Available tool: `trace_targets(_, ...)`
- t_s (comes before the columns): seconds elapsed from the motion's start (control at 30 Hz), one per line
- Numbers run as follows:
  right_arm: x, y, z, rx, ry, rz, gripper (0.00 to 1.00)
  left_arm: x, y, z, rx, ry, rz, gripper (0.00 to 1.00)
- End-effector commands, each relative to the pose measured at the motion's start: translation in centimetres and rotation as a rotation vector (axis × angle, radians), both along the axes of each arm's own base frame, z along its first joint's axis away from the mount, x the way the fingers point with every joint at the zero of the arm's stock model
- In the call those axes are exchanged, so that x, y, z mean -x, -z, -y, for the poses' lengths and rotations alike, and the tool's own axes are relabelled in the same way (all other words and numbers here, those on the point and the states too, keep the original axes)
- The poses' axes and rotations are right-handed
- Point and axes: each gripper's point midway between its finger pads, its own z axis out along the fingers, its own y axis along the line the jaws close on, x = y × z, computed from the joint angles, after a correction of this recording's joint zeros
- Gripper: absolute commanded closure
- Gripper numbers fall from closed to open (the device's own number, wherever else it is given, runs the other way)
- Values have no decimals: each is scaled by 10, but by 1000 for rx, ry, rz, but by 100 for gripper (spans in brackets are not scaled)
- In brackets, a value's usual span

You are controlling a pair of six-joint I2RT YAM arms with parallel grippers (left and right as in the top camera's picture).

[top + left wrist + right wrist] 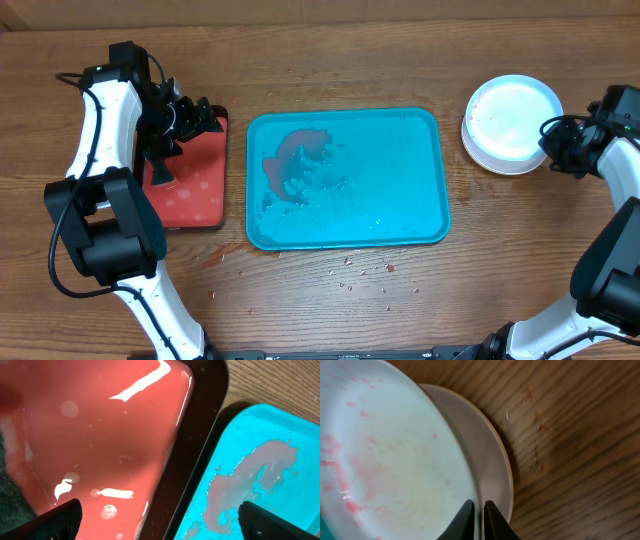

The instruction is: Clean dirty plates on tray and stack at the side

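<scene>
Plate stack (497, 163) sat at 2 o'clock off the turquoise tray (432, 200); right gripper (476, 512) narrow, pinching the top plate (395, 460) by its 3 o'clock rim; left gripper (205, 118) wide over the red tray (195, 190).

Smeared plates (513, 125) stacked right of the sauce-streaked turquoise tray (400, 195).

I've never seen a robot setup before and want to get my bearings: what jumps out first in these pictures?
The big turquoise tray in the middle of the table, with a reddish-brown sauce smear across its left half. To its right sits a stack of plates, where the right gripper pinches the rim of the top plate. At far left, the open left gripper hangs over a red tray.
</scene>
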Motion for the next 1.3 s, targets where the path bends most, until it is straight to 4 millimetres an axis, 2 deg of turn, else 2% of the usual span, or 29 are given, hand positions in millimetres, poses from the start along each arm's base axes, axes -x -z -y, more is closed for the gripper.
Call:
trace_targets(0.0,5,4,-4,-20,6,-8,63,-8,-13,0,4,20,48,0)
trace_targets(0.03,6,5,-5,-22,6,-13,45,-8,-13,0,4,20,48,0)
trace_targets(0.1,9,5,-7,-31,5,-24,32,-8,-13,0,4,20,48,0)
trace_targets(0.17,13,0,-10,-43,2,-33,23,-8,-13,0,4,20,48,0)
trace_targets(0.27,19,-19,-13,-39,5,-21,0,-8,-13,0,4,20,48,0)
trace_targets(0.4,34,-65,-21,-8,-12,30,0,-8,-13,0,4,20,48,0)
trace_targets(0.5,51,-99,-36,44,-97,65,0,-8,-13,0,4,20,48,0)
trace_targets(0.57,66,-116,-53,52,-138,70,0,-8,-13,0,4,20,48,0)
trace_targets(0.67,84,-129,-86,8,-209,69,0,-8,-13,0,4,20,48,0)
trace_targets(0.83,117,-132,-145,-109,-352,-6,0,-8,-13,0,4,20,48,0)
trace_targets(0.93,135,-125,-163,-140,-397,-92,0,-8,-13,0,4,20,48,0)
trace_targets(1.03,139,-123,-169,-151,-405,-114,0,-8,-13,0,4,20,48,0)
trace_targets(1.27,141,-121,-164,-126,-402,-126,0,-8,-13,0,4,20,48,0)
